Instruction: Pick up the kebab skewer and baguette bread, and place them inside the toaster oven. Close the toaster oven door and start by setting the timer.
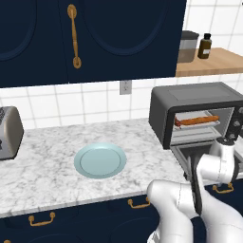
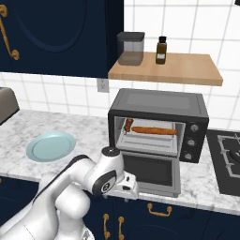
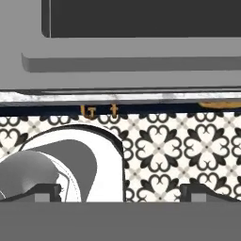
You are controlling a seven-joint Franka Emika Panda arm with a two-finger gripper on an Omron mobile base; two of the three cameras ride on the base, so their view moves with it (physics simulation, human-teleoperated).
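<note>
Right base view: baguette (image 2: 154,130) and skewer (image 2: 128,124) lie on the toaster oven (image 2: 159,123) rack; door (image 2: 150,172) down. Gripper (image 3: 121,192) spread, empty, above and in front of the door handle (image 3: 136,63). Risk: lifting off-centre, fingers slip off the bar.

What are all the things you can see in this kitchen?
toaster oven: one, dark grey, on the counter
toaster oven door: one, folded down open
baguette bread: one, orange-brown, on the oven rack
kebab skewer: one, dark red, left of the loaf
plate: one, pale blue, on the counter
toaster: one, silver, far left
canister: one, grey, on the wooden shelf
bottle: one, brown, beside it
stove: one, black, far right
gripper: one, open, above and in front of the door's edge
</note>
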